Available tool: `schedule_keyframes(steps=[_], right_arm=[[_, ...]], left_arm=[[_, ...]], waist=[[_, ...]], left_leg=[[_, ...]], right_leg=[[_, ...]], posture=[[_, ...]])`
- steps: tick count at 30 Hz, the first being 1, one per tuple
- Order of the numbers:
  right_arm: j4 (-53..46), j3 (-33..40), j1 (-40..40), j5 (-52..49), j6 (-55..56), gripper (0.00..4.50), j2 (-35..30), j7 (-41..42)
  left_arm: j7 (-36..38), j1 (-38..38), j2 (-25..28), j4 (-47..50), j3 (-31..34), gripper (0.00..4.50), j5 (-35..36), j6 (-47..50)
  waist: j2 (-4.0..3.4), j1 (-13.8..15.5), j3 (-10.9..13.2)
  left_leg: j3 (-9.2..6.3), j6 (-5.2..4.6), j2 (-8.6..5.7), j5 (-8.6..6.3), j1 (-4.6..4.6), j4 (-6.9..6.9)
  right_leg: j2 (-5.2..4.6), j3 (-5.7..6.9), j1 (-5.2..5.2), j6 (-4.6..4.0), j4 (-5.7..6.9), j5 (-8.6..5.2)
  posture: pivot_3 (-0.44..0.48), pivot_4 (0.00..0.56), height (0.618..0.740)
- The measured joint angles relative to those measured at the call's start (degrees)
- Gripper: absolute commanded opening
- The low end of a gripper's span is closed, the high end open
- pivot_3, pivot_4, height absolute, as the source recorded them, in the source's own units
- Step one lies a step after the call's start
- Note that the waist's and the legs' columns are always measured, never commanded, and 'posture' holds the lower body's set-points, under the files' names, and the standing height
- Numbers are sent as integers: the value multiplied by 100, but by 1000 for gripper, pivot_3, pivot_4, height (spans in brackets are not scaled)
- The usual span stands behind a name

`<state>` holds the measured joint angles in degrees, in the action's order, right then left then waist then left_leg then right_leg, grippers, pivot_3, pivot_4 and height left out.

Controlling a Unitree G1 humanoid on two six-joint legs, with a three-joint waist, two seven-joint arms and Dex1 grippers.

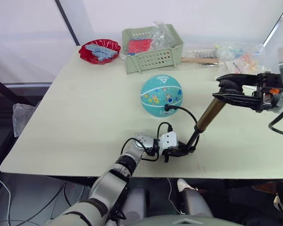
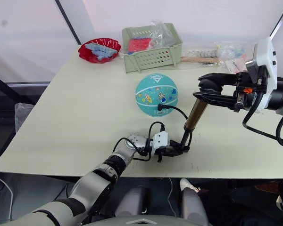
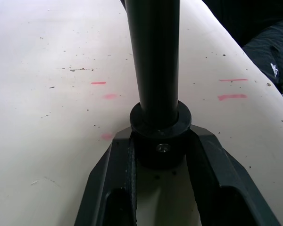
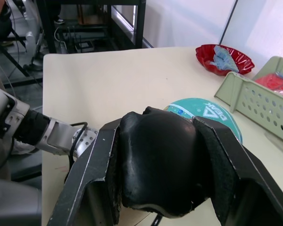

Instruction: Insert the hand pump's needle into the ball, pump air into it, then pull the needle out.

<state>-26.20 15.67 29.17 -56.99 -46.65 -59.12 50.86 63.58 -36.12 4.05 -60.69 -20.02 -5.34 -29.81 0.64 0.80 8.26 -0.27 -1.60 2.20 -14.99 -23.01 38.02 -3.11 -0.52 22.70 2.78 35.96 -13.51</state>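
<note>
The round teal ball (image 1: 161, 94) rests mid-table. The hand pump (image 1: 208, 116) leans upright to its right, gold barrel up, black base (image 3: 159, 136) on the table. Its thin black hose (image 1: 185, 111) curves to the ball's near side, where the needle's black fitting (image 1: 167, 108) sits against the ball; the needle itself is hidden. My left gripper (image 1: 183, 150) is shut on the pump's black base. My right gripper (image 1: 228, 89) is shut on the black T-handle (image 4: 160, 160) at the pump's top.
A green slotted basket (image 1: 153, 57) with red items and plastic wrap stands at the back. A red bowl (image 1: 99, 51) sits at the back left. Plastic bags (image 1: 228, 54) lie at the back right. The table's near edge (image 1: 132, 172) runs just below my left gripper.
</note>
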Motion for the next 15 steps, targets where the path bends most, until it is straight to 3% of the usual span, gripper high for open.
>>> schedule_keyframes(steps=[7, 15], right_arm=[[-403, 50, -899, 549, 658, 1940, 324, -17], [-400, -879, -1991, 1830, 1874, 1940, 992, -50]], left_arm=[[-24, 22, 20, -3, -16, 1031, -12, -1], [-34, 47, 47, -25, -28, 1031, -35, 1]], waist=[[7, -2, -17], [50, -10, -82]], left_leg=[[1, 0, -2, 0, 11, -3], [-3, 0, -2, 0, 19, -6]], right_leg=[[5, 0, -8, 2, 0, -1], [19, 3, -8, 1, -1, -3]], posture=[[0, 150, 736], [0, 150, 736]])
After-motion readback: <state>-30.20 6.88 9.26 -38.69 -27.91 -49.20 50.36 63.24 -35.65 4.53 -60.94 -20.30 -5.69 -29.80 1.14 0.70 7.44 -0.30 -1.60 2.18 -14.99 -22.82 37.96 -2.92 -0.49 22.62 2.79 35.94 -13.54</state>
